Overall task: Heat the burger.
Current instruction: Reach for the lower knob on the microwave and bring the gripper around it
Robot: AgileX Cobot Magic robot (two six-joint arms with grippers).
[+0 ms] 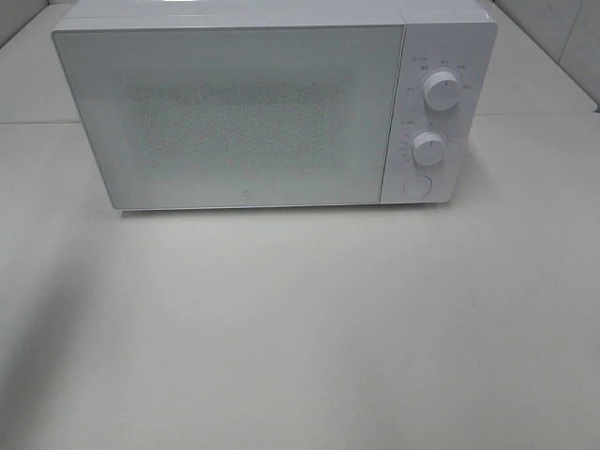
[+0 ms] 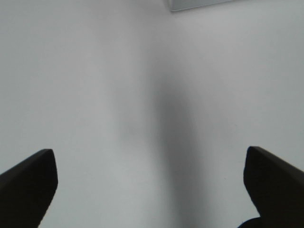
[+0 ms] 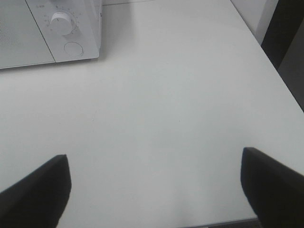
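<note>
The burger is not in view in any frame. A white microwave (image 1: 272, 103) stands at the back of the table with its door (image 1: 225, 112) shut. Two round knobs (image 1: 441, 90) and a round button (image 1: 418, 186) sit on its right panel. Neither arm shows in the exterior high view. In the left wrist view my left gripper (image 2: 152, 185) is open and empty over bare table, with a corner of the microwave (image 2: 199, 4) far ahead. In the right wrist view my right gripper (image 3: 154, 190) is open and empty, with the microwave's panel (image 3: 66, 28) ahead of it.
The table (image 1: 300, 328) is a pale off-white surface. Its right edge (image 3: 280, 80) shows in the right wrist view, with a dark gap beyond it. A tiled wall (image 1: 562, 28) rises behind the microwave at the right.
</note>
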